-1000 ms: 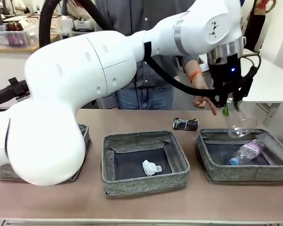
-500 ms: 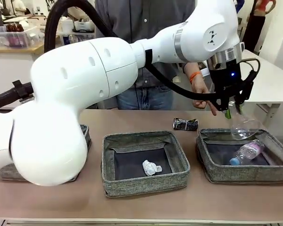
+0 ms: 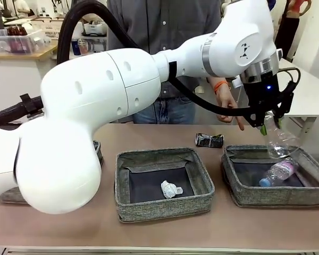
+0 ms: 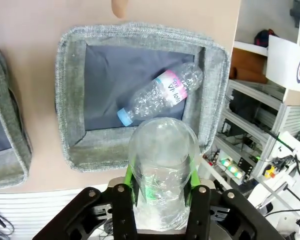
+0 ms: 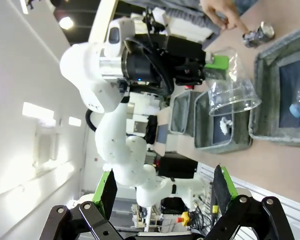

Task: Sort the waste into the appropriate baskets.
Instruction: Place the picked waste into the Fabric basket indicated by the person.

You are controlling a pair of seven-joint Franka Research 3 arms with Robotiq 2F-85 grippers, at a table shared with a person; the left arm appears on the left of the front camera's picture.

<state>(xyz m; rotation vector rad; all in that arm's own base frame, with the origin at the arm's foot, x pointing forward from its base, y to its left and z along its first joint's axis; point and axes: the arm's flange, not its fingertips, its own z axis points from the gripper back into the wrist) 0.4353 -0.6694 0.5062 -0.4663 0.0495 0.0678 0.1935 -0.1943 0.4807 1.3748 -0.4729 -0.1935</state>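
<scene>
- Brown tabletop (image 3: 244, 234): you see it span the front view, with a person standing at its far side.
- White left arm (image 3: 95, 106): note that it reaches across the middle to the table's right end.
- Three low square baskets of grey woven fabric, set in a row: left basket (image 3: 98, 154), partly hidden behind the arm; middle basket (image 3: 165, 210); right basket (image 3: 271, 197).
- Left gripper (image 3: 267, 122): its green-padded fingers pinch a clear plastic cup (image 3: 279, 142) from both sides, holding it above the right basket.
- Right gripper (image 5: 165, 192): your wrist view shows its fingers spread wide with nothing between them.
- Person's hand (image 3: 228, 109): orange wristband; one finger points down near the can.
- Clear plastic bottle with blue cap (image 3: 279, 172): lies on its side inside the right basket.
- Crushed dark-silver can (image 3: 209, 140): rests on the table just behind the right basket's far left corner.
- Crumpled white tissue (image 3: 170, 189): lies inside the middle basket.
</scene>
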